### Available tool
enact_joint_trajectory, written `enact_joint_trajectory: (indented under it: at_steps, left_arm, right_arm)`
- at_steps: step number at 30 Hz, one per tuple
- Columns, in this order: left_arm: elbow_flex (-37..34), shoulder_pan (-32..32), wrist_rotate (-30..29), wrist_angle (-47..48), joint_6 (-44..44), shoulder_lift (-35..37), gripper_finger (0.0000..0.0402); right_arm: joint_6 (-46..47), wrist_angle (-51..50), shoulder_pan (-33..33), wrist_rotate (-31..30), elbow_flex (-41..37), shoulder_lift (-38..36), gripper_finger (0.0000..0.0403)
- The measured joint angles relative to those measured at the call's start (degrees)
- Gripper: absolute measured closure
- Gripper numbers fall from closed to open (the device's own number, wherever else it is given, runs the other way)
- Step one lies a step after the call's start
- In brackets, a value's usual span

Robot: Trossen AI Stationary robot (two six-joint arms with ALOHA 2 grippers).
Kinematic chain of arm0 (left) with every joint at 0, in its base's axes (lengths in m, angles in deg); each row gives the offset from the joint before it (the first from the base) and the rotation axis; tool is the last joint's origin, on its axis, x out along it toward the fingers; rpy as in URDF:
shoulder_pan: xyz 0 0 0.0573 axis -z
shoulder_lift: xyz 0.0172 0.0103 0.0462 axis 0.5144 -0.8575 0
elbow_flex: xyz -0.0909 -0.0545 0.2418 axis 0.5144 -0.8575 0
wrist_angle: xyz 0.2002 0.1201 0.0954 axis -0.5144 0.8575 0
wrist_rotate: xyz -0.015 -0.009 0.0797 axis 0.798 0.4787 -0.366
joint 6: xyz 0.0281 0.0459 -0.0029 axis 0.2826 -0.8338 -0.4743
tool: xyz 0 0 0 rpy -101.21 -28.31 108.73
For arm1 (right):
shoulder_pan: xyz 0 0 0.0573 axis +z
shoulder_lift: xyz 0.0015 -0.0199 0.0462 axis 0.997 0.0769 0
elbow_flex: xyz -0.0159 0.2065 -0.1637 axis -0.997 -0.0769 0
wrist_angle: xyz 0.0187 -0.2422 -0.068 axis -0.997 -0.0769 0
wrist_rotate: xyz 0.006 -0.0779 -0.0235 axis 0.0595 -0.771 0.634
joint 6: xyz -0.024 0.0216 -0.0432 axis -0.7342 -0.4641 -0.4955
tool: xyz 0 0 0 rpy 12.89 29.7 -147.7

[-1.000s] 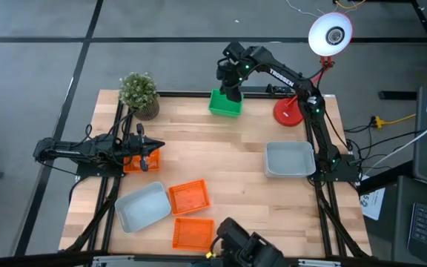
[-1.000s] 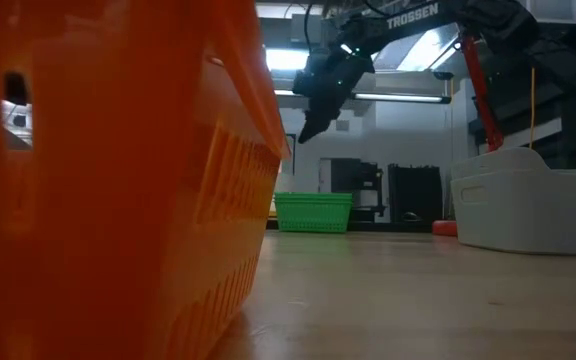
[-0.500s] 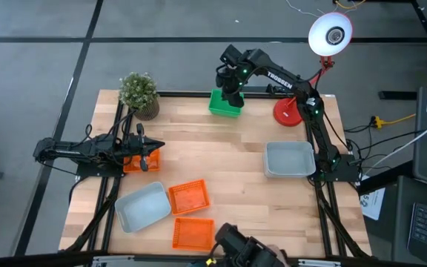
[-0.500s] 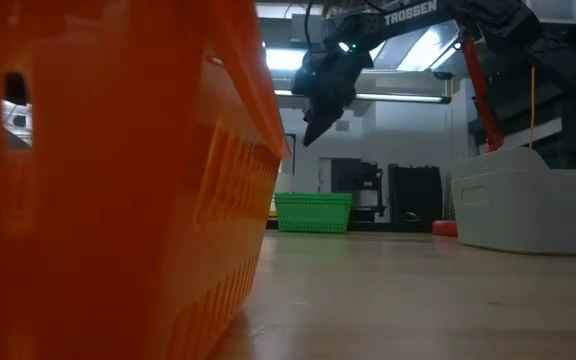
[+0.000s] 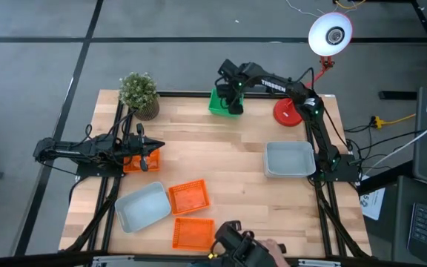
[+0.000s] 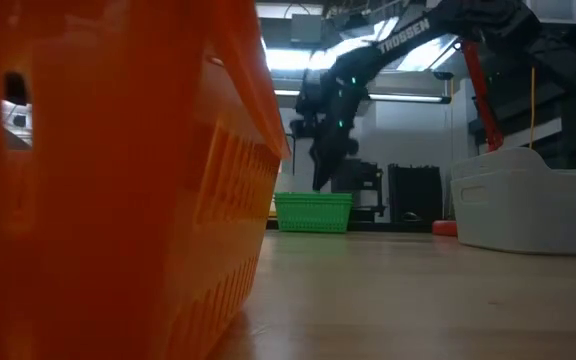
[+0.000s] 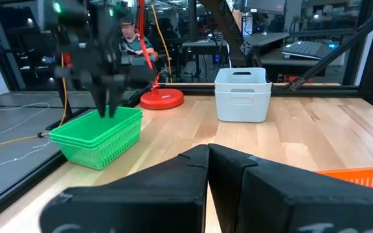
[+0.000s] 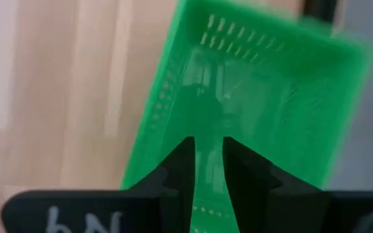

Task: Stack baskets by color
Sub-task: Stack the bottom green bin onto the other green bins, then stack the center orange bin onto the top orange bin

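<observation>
Right wrist view looks straight down past the right gripper (image 8: 207,165) into the green basket (image 8: 251,97), the jaws parted by a narrow gap with nothing between them and the mesh floor showing through. High view places that gripper (image 5: 233,95) over the green basket (image 5: 221,103) at the table's far edge, the arm reaching in from the right past the red lamp base (image 5: 288,111). Low view alone shows the height: the gripper (image 6: 322,172) hangs with its tips just above the rim of the green basket (image 6: 313,212), not visibly touching it.

Left wrist view shows the left gripper (image 7: 208,155) with jaws closed together and holding nothing; beyond them lie the green basket (image 7: 99,136), the right arm (image 7: 89,45) over it, a grey basket (image 7: 241,96) and a person (image 7: 131,39) seated in the room behind. High view sets the left gripper (image 5: 145,147) over an orange basket (image 5: 134,161) near the table's left edge.

Only the high view takes in the rest: a grey basket (image 5: 288,159) on the right, another grey basket (image 5: 142,206) near the front left, two orange baskets (image 5: 189,196) (image 5: 193,232) just beside it, and the potted plant (image 5: 139,94) at the far left corner of the wooden table (image 5: 228,148). One orange basket (image 6: 108,180) fills the left half of the low view.
</observation>
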Motion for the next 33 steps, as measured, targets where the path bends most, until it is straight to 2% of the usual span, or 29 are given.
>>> enact_joint_trajectory:
  at_steps: [4,8,19,26,33]
  left_arm:
    - [0.0,0.0,0.0,0.0,0.0,0.0,0.0401]
    - [0.0,0.0,0.0,0.0,0.0,0.0,0.0401]
    - [0.0,0.0,0.0,0.0,0.0,0.0,0.0401]
    - [0.0,0.0,0.0,0.0,0.0,0.0,0.0401]
    - [0.0,0.0,0.2,-0.1,0.0,0.0,0.0401]
  right_arm:
    - [-1.1,8.1,-0.7,-5.5,-6.3,0.0,0.0324]
    - [-1.3,12.6,-1.3,-12.7,-9.0,0.0,0.0324]
    - [-2.5,16.9,-2.1,-13.4,-9.1,0.0,0.0324]
    - [1.1,12.9,-1.3,-13.3,-8.3,0.0,0.0324]
    - [13.1,1.4,3.7,-12.6,0.9,-1.9,0.0324]
